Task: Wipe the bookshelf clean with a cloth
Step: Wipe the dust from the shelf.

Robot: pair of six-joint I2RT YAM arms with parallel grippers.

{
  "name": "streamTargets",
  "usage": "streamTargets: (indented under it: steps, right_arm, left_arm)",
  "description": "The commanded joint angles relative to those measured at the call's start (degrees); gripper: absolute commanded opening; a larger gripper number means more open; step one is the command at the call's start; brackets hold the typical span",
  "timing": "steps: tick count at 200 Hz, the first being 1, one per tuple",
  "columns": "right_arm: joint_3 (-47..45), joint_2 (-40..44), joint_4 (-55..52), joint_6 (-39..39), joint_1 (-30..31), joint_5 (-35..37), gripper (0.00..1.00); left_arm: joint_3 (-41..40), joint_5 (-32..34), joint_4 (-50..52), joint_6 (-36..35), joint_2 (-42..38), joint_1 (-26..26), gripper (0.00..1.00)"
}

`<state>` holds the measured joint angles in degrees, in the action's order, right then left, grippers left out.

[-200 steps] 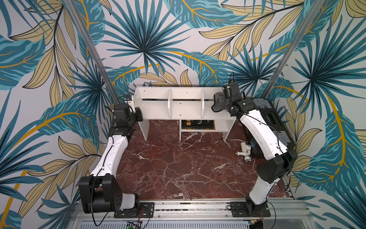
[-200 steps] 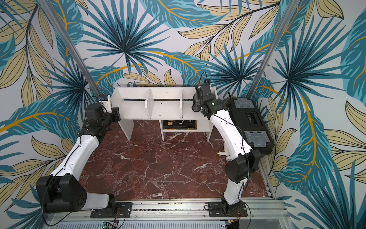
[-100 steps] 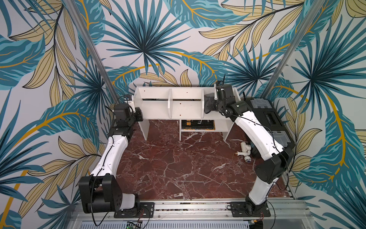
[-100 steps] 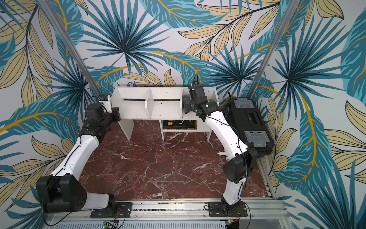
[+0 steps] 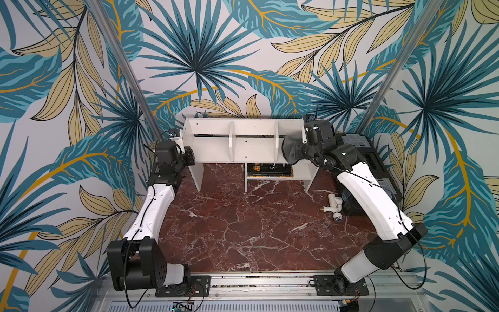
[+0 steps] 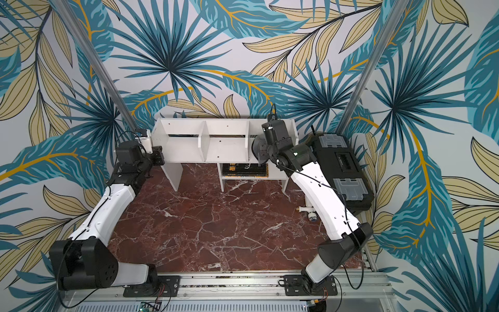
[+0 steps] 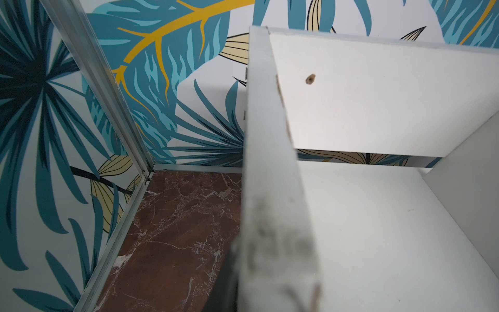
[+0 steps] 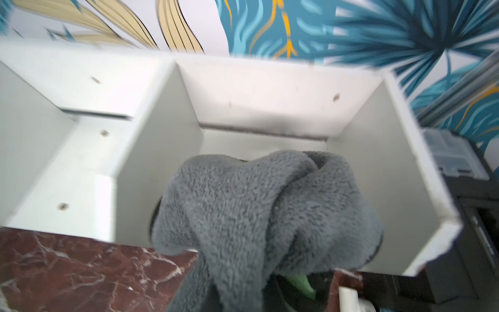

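Bookshelf [image 5: 253,151] stood at the back of the red marble tabletop [image 5: 243,224], leaf-print walls [image 5: 205,48] all round. White, three bays. Fluffy grey cloth [image 8: 256,216] was bunched in the right bay, pinched by the right gripper [image 5: 293,152]. Left gripper [image 5: 186,158] was clamped on the left end panel.

Right claw [image 6: 262,151] holds the grey cloth [image 6: 256,146] inside the right-hand compartment of the bookshelf [image 6: 224,147]; left claw [image 6: 158,158] sits against its left end panel.

I can read no text from here; the black panel [image 5: 270,170] under the bookshelf [image 5: 253,151] carries yellow and white print, too small to make out.
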<state>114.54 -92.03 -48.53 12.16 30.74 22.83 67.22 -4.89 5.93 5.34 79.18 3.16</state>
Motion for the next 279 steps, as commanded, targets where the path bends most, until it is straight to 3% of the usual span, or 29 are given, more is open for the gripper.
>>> streamTargets:
  steps: [1, 69, 125, 146, 171, 221, 236, 267, 279]
  right_arm:
    - [7.1, -1.4, -1.5, -0.6, 4.6, 1.9, 0.0]
    - [28.2, -22.6, 0.5, 2.9, 11.5, 3.7, 0.0]
    - [24.6, -29.5, 1.2, 4.2, 12.1, 1.3, 0.0]
    - [19.2, -27.8, 0.2, 3.8, 12.6, 4.1, 0.0]
    - [14.0, -24.8, -2.7, 3.5, 12.4, 13.2, 0.0]
    - [26.0, -32.1, -4.5, -0.5, 10.2, 19.9, 0.01]
    - [27.3, -33.1, 0.6, -2.3, 10.1, 18.5, 0.01]
    - [24.4, -31.3, 12.4, -2.5, 10.1, 4.1, 0.04]
    - [24.5, -30.9, 14.5, -1.7, 10.2, 3.2, 0.03]
  left_arm:
    - [-0.5, -9.0, 1.9, 6.9, -0.1, -3.0, 0.0]
    - [-0.8, -8.5, 1.8, 7.0, -0.6, -3.0, 0.0]
    - [-0.8, -8.0, 1.9, 6.7, -0.6, -3.0, 0.0]
    - [-0.7, -7.8, 2.1, 6.5, -0.8, -3.0, 0.0]
    - [-0.7, -7.6, 2.2, 6.5, -1.0, -3.0, 0.0]
    - [-0.6, -7.9, 2.4, 6.3, -1.1, -3.0, 0.0]
    - [-0.7, -7.7, 2.3, 6.2, -1.2, -3.0, 0.0]
    - [-0.6, -7.8, 2.2, 6.2, -1.2, -3.0, 0.0]
    - [-0.7, -7.8, 2.2, 6.2, -1.2, -3.0, 0.0]
